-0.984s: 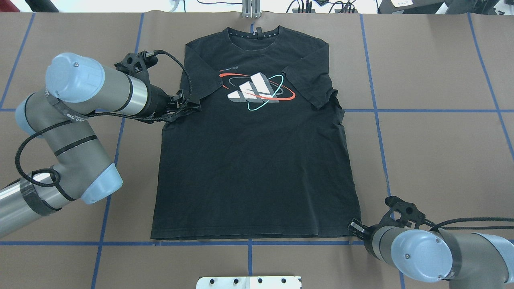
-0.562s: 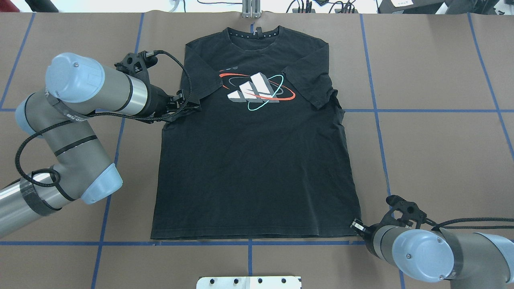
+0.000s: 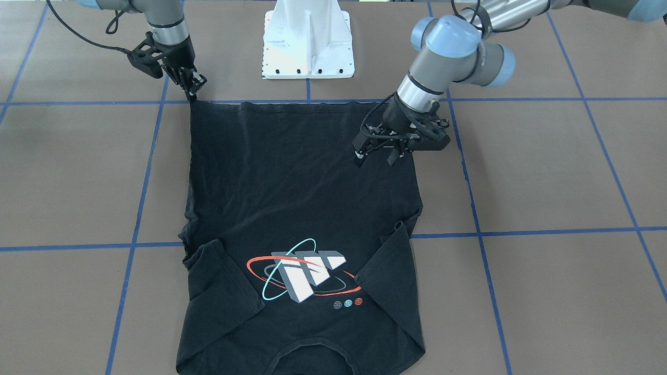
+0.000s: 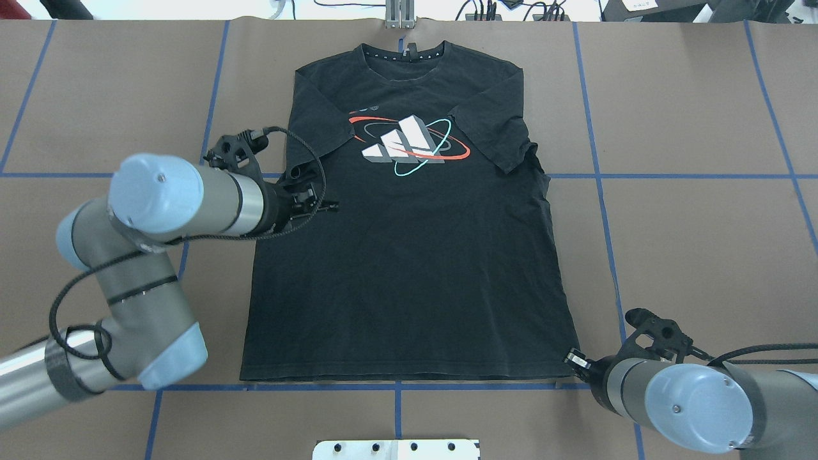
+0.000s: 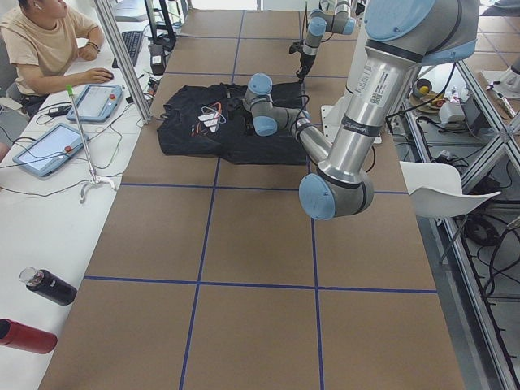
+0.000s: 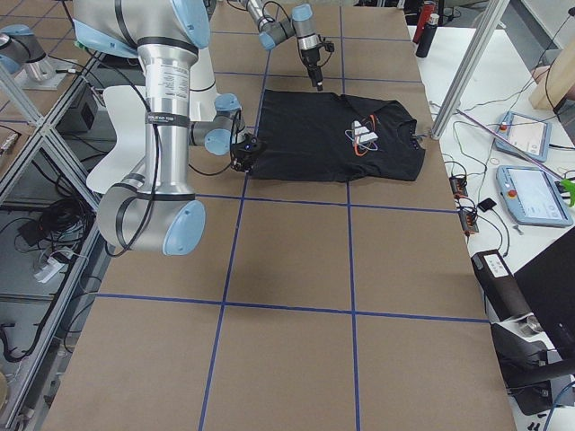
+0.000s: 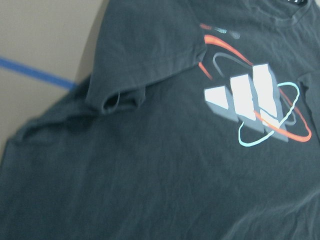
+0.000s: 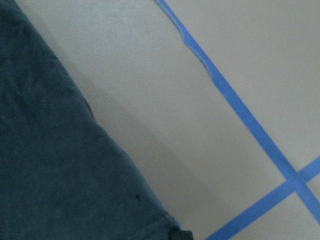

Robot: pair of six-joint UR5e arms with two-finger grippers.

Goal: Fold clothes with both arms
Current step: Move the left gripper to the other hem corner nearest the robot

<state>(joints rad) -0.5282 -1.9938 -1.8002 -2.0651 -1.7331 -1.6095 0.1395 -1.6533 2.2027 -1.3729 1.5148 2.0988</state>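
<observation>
The black T-shirt (image 4: 409, 268) lies flat on the brown table, logo (image 4: 409, 144) up, collar at the far edge and both sleeves folded inward. My left gripper (image 4: 323, 203) hovers over the shirt's left side, just below the folded sleeve. In the front-facing view my left gripper (image 3: 374, 159) is open and empty. The left wrist view shows the sleeve fold and logo (image 7: 250, 105). My right gripper (image 4: 571, 359) is at the shirt's near right hem corner, also seen in the front-facing view (image 3: 192, 94); it is shut on the corner. The right wrist view shows that shirt corner (image 8: 50, 175) held in my right gripper's fingertips.
The white pedestal base (image 3: 308, 39) stands at the near edge between the arms. Blue tape lines (image 4: 601, 176) cross the brown table. A metal bracket (image 4: 399, 16) sits beyond the collar. An operator (image 5: 41, 49), tablets and bottles (image 5: 49, 286) are on a side bench.
My left arm has swung toward the robot and rightward, from beside the left sleeve to over the shirt's side below it. My right gripper has closed on the hem corner.
</observation>
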